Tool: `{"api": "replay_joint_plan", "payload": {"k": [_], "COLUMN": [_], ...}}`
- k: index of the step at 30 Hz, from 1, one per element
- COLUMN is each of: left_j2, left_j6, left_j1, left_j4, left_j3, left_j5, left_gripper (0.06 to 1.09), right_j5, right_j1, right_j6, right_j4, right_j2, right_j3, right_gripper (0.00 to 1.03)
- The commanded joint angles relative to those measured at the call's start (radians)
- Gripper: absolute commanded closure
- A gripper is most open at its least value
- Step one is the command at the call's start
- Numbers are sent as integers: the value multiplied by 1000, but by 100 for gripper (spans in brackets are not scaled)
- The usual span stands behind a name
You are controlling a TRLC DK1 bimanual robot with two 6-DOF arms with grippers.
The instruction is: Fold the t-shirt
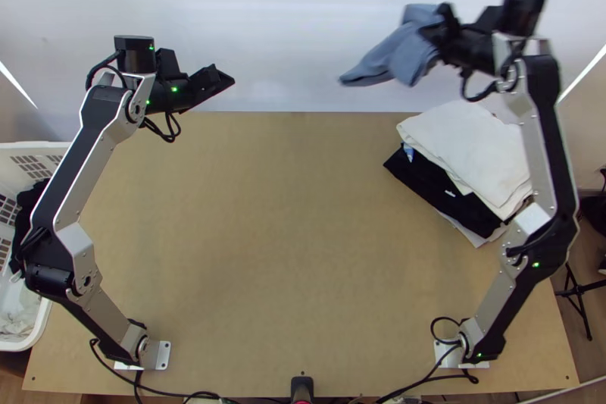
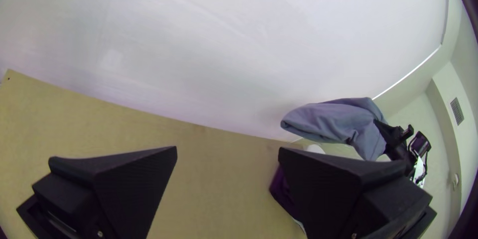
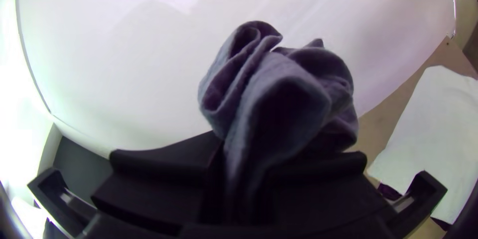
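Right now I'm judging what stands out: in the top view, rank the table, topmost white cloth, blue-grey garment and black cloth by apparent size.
1. Table
2. White cloth
3. Blue-grey garment and black cloth: too alike to rank

T-shirt (image 1: 413, 51): was soft, matt cloth, its surface rumpled.
Cloth pile (image 1: 470, 142): looked matt, the top piece fairly smooth.
Table (image 1: 273, 214): was wood, flat and smooth, with a dull finish.
Back wall (image 1: 265, 10): looked smooth, with a faint gloss.
Arm links (image 1: 110, 317): appeared to be smooth metal, softly shiny.
Left gripper (image 1: 220, 79): had matt fingers resembling plastic.
Basket (image 1: 26, 148): looked like smooth plastic.
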Motion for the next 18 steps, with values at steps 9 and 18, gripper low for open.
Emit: {"api": "replay_joint_plan", "payload": {"k": [9,18], "left_j2": [4,5], "left_j6": [2,0], "left_j1": [3,9], "left_j4": [11,10], "left_j3": [2,13], "left_j5": [22,25], "left_gripper": [10,10], "right_j5": [-191,-272], "right_j1": [-246,-305], "right_j6": [-27,-176], "right_j4": [-56,-163], "right_j2": [-108,-145], "right_j3": [-67,-109], "right_gripper": [100,100]}}
